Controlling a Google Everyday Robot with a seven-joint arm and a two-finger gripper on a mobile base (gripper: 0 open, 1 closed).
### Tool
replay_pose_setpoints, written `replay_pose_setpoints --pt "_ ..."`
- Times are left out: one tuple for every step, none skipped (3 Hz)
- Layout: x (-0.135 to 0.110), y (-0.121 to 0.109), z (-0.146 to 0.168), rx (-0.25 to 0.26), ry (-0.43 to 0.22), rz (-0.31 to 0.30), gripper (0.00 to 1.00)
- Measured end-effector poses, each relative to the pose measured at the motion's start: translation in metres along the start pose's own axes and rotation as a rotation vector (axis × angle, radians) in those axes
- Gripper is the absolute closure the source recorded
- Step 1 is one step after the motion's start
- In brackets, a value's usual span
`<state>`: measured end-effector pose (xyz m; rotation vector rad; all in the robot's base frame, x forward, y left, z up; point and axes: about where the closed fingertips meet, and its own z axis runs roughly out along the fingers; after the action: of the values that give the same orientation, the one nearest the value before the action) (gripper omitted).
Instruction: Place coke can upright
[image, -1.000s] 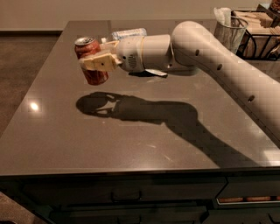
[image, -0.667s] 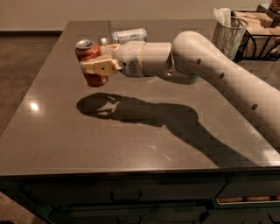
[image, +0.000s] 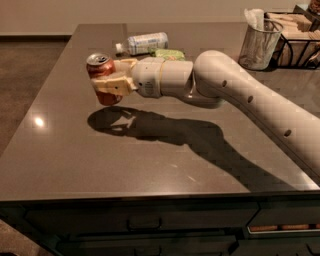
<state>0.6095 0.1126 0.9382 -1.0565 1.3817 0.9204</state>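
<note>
Count: one coke can (image: 101, 70), one plastic bottle (image: 145, 42), one green snack bag (image: 169, 53), one mesh cup (image: 256, 47), one wire rack (image: 296, 47).

- The gripper (image: 106, 74) sits over the left part of the table (image: 75, 160), on a thick cream arm (image: 240, 95) reaching in from the right. Its two tan fingers (image: 112, 84) pinch the coke can from front and back.
- Coke can: inside the claw, roughly upright, silver top up, red-orange cylinder showing above and below the front finger. Its base is clear of the tabletop; a dark shadow (image: 150, 127) lies on the surface just below the claw.
- Bottle: behind the claw and a little to its right, lying on its side, clear, pale label, cap toward the left.
- Snack bag: behind the claw's wrist, just in front of the bottle, crinkled and flat.
- Mesh cup: well to the right of and behind the claw, tapered metal mesh, holding white crumpled paper (image: 255, 17).
- Rack: farther right again, black wire; contents tan, indistinct.
- Table: dark grey-brown, smooth, glossy.
</note>
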Motion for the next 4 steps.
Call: replay_pose_setpoints --pt "0.013 -0.002 0.002 -0.003 0.017 0.003 1.00" --pt "0.023 -0.005 0.003 0.001 0.016 0.012 0.82" --pt "0.029 -0.009 0.003 0.003 -0.001 0.016 0.58" --pt "0.028 -0.007 0.005 -0.002 0.000 0.015 0.35"
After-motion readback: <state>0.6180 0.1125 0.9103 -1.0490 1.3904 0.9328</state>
